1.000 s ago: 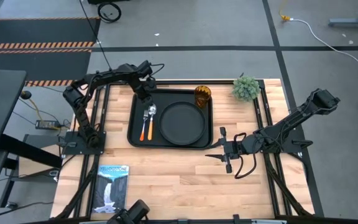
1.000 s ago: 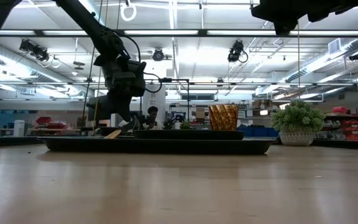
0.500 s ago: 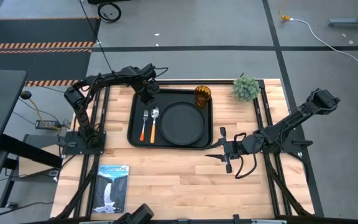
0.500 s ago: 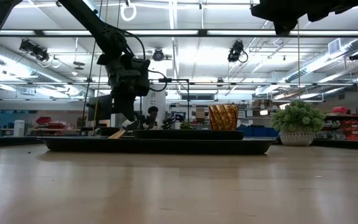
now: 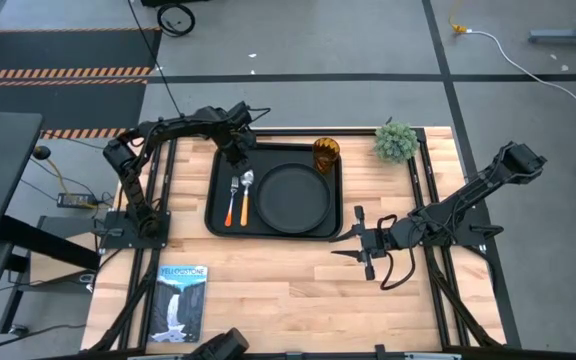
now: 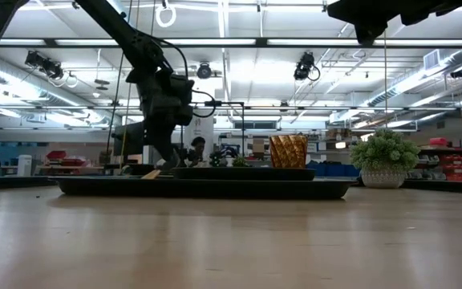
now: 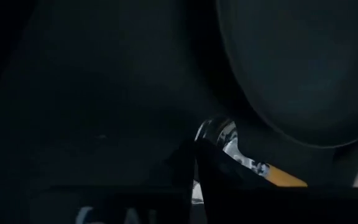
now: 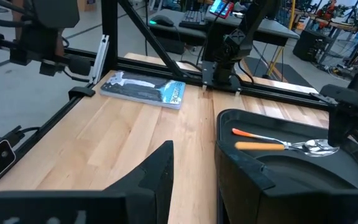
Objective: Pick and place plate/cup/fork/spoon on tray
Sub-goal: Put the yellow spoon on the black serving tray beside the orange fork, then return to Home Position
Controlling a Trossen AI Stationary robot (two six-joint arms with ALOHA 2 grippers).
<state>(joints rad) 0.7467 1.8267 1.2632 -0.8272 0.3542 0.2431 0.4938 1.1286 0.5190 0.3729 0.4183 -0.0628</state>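
My left gripper [image 5: 240, 155] is hovering over the tray's [image 5: 213, 215] far-left corner, right above the spoon's [image 5: 248, 188] bowl end. It's almost shut; can't tell if it's gripping anything. The spoon's lying straight, parallel w/ the fork [image 5: 233, 200] just to its left. Moving right: the plate [image 5: 293, 195] is sitting mid-tray, the cup [image 5: 327, 153] is standing in the far-right corner. So all 4 items are on the tray, and I'm judging the job basically done. My right gripper [image 5: 351, 244] is waiting beside the tray's near-right corner, spread open, holding nothing.

The table [image 5: 288, 290] is pale wood: a booklet [image 5: 182, 300] near-left, a small plant [image 5: 396, 141] far-right. Beyond it there's grey floor w/ a hazard-striped mat [image 5: 58, 75].
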